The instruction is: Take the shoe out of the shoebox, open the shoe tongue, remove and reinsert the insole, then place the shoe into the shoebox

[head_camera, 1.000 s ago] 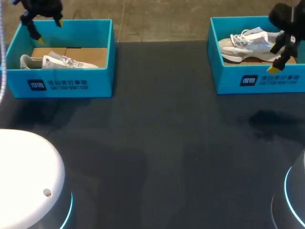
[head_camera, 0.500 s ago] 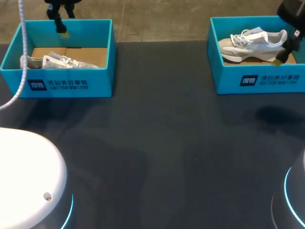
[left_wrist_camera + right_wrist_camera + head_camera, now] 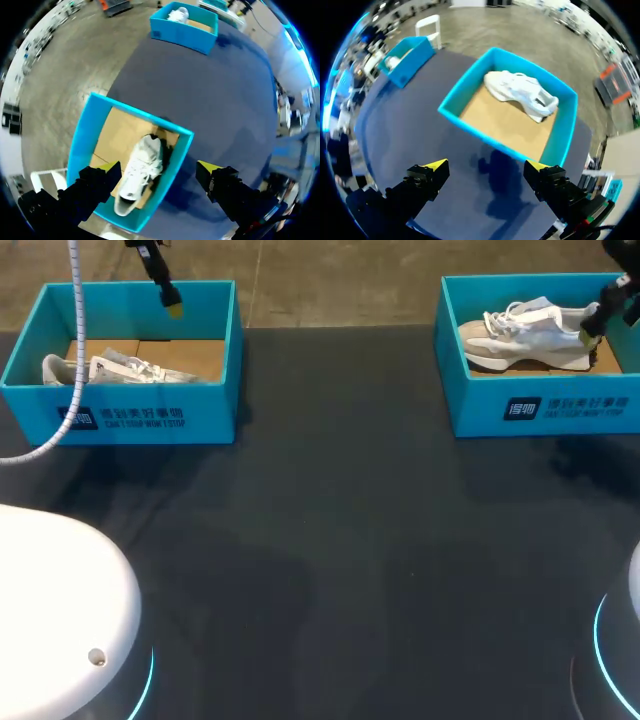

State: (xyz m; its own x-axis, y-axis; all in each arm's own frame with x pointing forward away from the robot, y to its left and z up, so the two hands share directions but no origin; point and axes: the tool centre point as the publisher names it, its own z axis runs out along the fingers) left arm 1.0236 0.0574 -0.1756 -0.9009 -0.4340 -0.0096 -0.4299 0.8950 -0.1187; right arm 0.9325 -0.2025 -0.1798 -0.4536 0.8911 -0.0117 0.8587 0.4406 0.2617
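Head view
- Left shoebox [image 3: 120,415] is my landmark. Left shoe [image 3: 105,368] lies inside it along the front wall, long axis running the box's length
- Left gripper [image 3: 168,295] hangs high over the left shoebox's back wall. Only one yellow tip shows, so the spread is unreadable from here
- Right shoebox [image 3: 540,405] sits well apart from the left shoebox, across the dark table [image 3: 350,540], with the right shoe [image 3: 525,332] inside. Right gripper [image 3: 598,318] is over that box's end farthest from the left shoebox

Left wrist view
- Left gripper [image 3: 159,167] has its fingers spread wide, holding nothing
- Left shoe [image 3: 142,170] lies below, in the span between the two tips, inside the left shoebox [image 3: 82,145]
- The shoe's long axis runs across the line joining the tips, so the fingers bracket its sides. Looks like a straight drop would meet it

Right wrist view
- Right gripper [image 3: 485,165] is also wide apart and empty
- Right shoe [image 3: 520,92] lies ahead of the gripper, not under it, by the far wall of the right shoebox [image 3: 470,117]

Judgement: the left arm is better lined up on its shoe
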